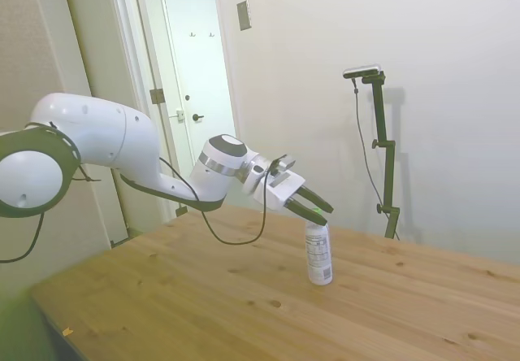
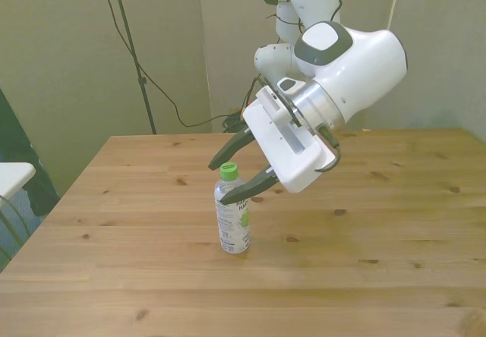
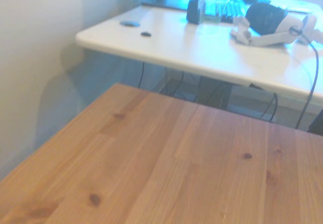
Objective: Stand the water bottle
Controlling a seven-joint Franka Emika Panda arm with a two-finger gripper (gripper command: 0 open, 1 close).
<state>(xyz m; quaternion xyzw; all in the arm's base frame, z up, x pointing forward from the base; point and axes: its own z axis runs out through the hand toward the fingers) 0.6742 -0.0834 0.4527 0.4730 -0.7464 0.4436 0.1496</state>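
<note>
- The small clear plastic water bottle (image 2: 231, 211) with green screw cap and white printed label stands upright on the wooden desk (image 2: 364, 238), toward the front view's left of centre
- The white arm's two-finger tool (image 2: 240, 169) hangs around the bottle's cap, dark fingers (image 1: 313, 204) spread wide, gripping nothing
- Beyond the bottle, the wrist view shows a white side table (image 3: 192, 47) past the desk's edge

Arm (image 1: 97, 137): glossy white rounded shells with grey joint rings and 1 silver band at the wrist. A black cable loops beneath the forearm. Gripper (image 2: 241, 171): flat white rectangular body carrying 2 dark, tapered fingers (image 2: 228, 152).
</note>
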